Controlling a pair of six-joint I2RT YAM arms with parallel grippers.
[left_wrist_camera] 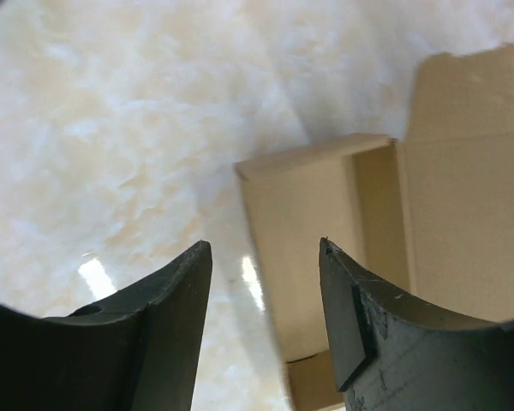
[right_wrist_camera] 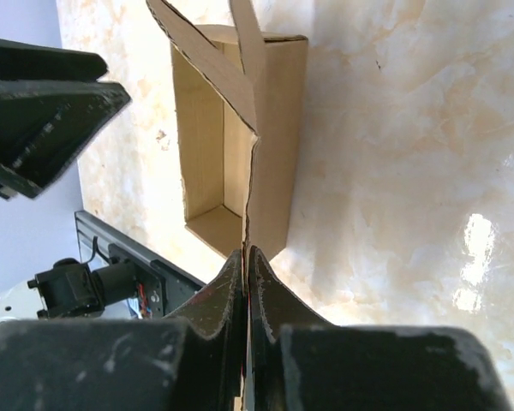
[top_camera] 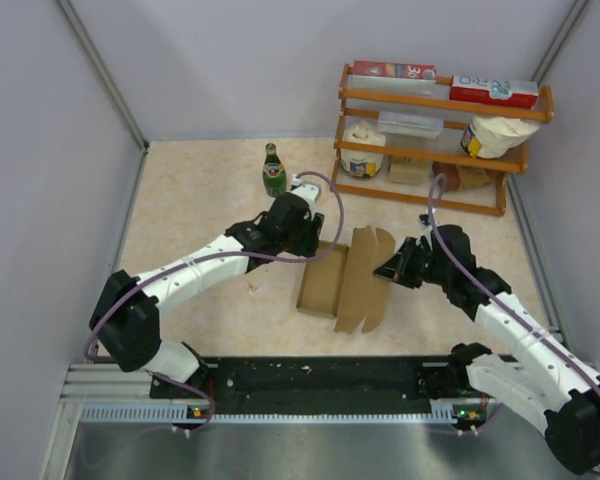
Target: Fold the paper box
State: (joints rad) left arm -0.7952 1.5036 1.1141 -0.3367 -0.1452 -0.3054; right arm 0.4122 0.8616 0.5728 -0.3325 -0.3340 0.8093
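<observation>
The paper box (top_camera: 325,277) is plain brown cardboard, an open tray with its lid flap (top_camera: 365,280) spread to the right, in the middle of the table. My right gripper (top_camera: 388,268) is shut on the edge of that lid flap (right_wrist_camera: 250,184), which stands on edge between its fingers in the right wrist view. My left gripper (top_camera: 313,238) is open at the box's far left corner, above it. In the left wrist view the box (left_wrist_camera: 325,248) lies beyond the open fingers (left_wrist_camera: 184,291), nothing between them.
A green glass bottle (top_camera: 273,171) stands behind the left gripper. A wooden rack (top_camera: 435,140) at the back right holds printed cartons, a jar and bags. White walls close in the left, back and right. The black rail (top_camera: 320,380) runs along the near edge.
</observation>
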